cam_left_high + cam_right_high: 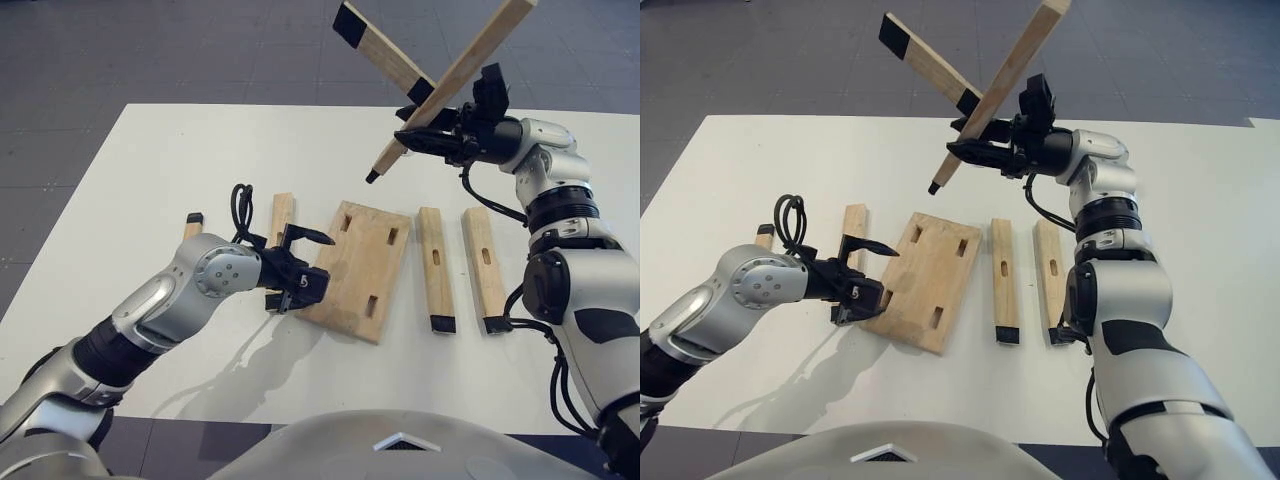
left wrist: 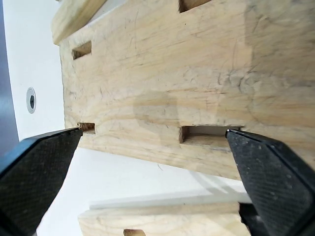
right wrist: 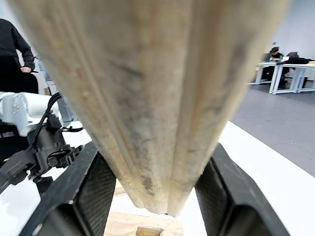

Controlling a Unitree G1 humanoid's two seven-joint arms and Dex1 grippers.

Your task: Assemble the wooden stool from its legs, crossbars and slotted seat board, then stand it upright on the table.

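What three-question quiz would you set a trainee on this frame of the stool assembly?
1. True or false: the right claw holds the crossed wooden pieces in the air above the table.
2. How many loose slotted pieces lie flat on the robot's right of the seat board? A one, B two, C four.
3. Fill in: the left claw, at the seat board's edge, has its fingers ___.
Key: 1 true; 2 B; 3 open.
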